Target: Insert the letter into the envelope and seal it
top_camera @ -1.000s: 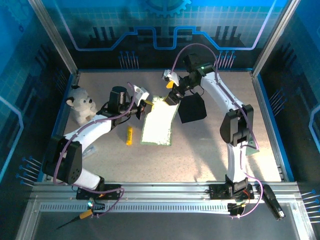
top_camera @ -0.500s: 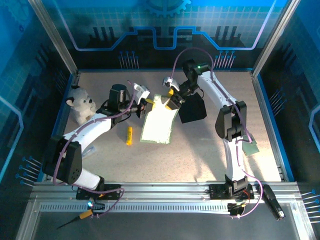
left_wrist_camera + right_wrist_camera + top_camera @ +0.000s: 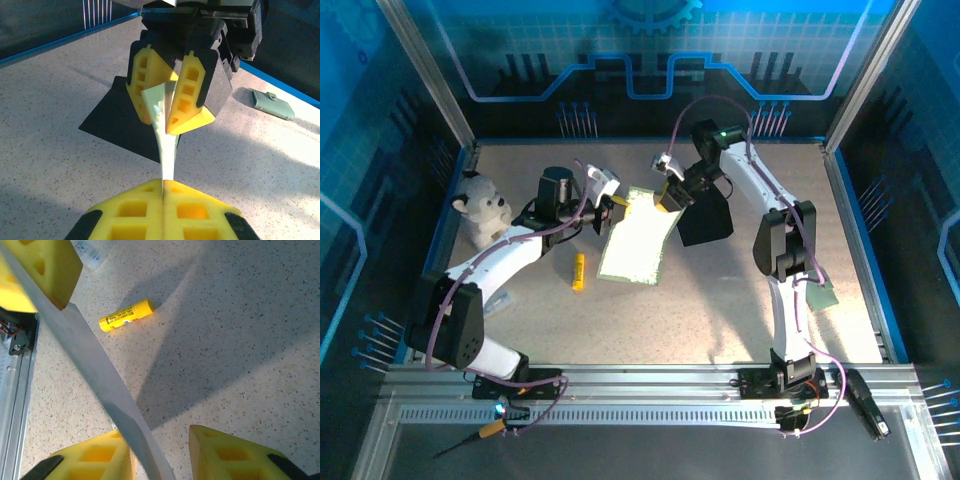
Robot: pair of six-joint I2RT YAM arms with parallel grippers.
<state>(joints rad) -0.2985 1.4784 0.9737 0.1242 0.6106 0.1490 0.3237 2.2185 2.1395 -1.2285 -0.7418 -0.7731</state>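
Nearest on the speckled worktop (image 3: pixel 720 310), a small yellow stick (image 3: pixel 578 271) is seen lying flat. Dark print is carried on its label, but it is too small to be read. Just beyond it the letter (image 3: pixel 634 238) is held off the surface at a slant — a white sheet with a green patterned border, its far edge partly hidden by both grippers. The left gripper (image 3: pixel 611 212) is clamped on the sheet's left edge near the far end, its blocky yellow jaws with square cut-outs pressed together on the paper. The right gripper (image 3: pixel 670 196) is set around the far right corner; its jaws are apart, and a gap is seen between the paper and one finger. Under and behind it the envelope (image 3: pixel 706 216) is laid flat on the worktop — matte black, its left part covered by the right gripper, so the flap cannot be made out. A white plush bear (image 3: pixel 485 210) is seated at the left edge.
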